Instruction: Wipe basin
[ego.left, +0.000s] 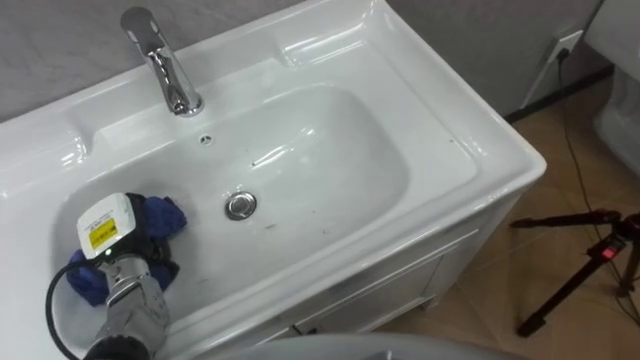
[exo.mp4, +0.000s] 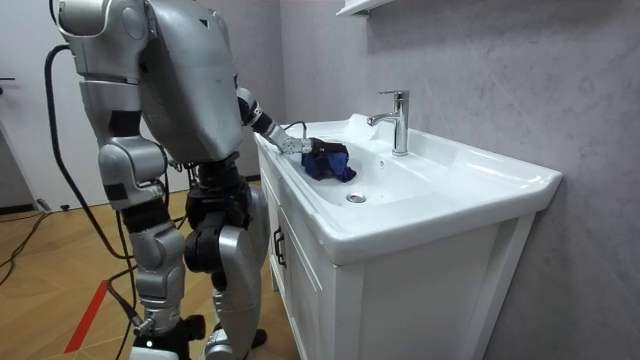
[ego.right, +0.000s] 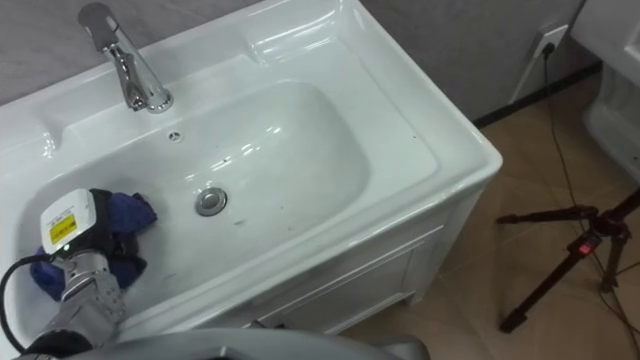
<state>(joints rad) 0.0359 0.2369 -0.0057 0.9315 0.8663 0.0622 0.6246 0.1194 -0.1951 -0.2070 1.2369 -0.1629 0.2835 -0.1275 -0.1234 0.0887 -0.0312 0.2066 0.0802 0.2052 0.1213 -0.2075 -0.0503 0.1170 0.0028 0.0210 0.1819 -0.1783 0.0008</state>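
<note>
Standing upright, close against the front of a white cabinet (exo.mp4: 400, 290), facing the basin (ego.left: 330, 150) set in its top. Left arm stretched forward and down over the front rim, left hand (ego.left: 108, 232) low in the basin's left end, back of the hand turned up. Resting on a blue cloth (ego.left: 165, 215). Fingers sunk in the folds, so spread or curled, cannot tell.

Cloth bunched into a loose lump with no clear long axis, part of it poking out past the hand toward the drain (ego.left: 240, 205), part trailing back under the wrist toward the front wall of the bowl. Lying on the sloping left side of the bowl, near the drain but not touching it.

Basin oblong, long axis running left to right along the grey wall behind it, seen in the eye views as a slant from lower left to upper right. Drain at the middle of the bowl's bottom. Small overflow hole (ego.left: 206, 140) on the back wall above it. Chrome tap (ego.left: 165, 65) upright on the back ledge, spout pointing forward over the bowl, well apart from the hand and the cloth.

Off to the right on the wooden floor (ego.left: 480, 320), a black tripod (ego.left: 575, 255), well clear of the cabinet. On the far wall, a socket (ego.left: 568, 45) with a dark cable running down from it.
</note>
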